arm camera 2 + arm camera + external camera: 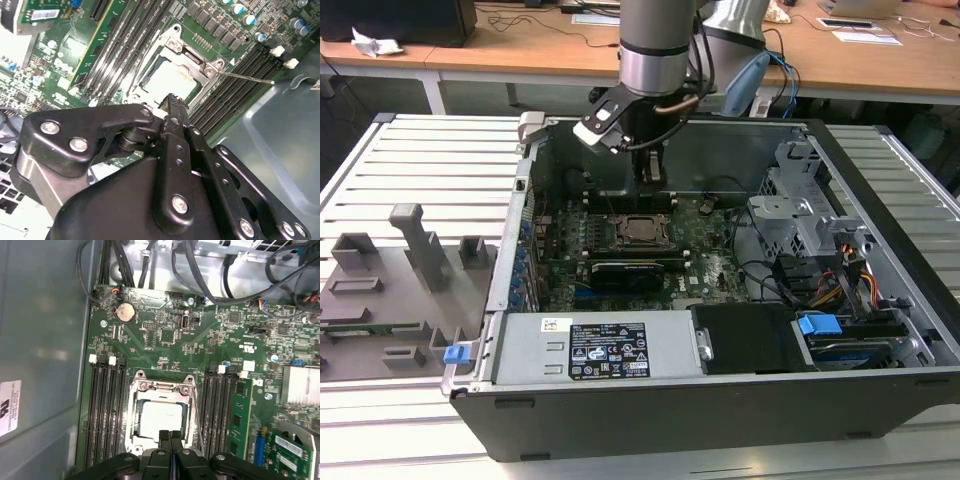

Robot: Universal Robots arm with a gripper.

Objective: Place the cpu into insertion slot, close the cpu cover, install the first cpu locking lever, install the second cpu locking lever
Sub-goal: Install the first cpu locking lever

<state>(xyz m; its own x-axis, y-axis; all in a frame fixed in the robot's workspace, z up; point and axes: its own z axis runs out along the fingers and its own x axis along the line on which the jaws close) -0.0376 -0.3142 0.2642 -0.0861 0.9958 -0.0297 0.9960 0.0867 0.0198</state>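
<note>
Gripper [170, 435]: fingers pressed together, nothing held, tip at the edge of the cpu cover [162, 387]. The cpu [161, 418] sits in the insertion slot [135, 422], cover down. One locking lever [246, 78] stands free. Best pressed with the closed tip, clear of the chip.

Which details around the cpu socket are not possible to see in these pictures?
1. First wrist view: the gripper covers the nearest edge of the cpu cover and part of the cpu.
2. Second wrist view: the black body of the gripper hides the cover's side behind it.
3. Exterior view: the insertion slot is too small to judge whether it is locked.
</note>
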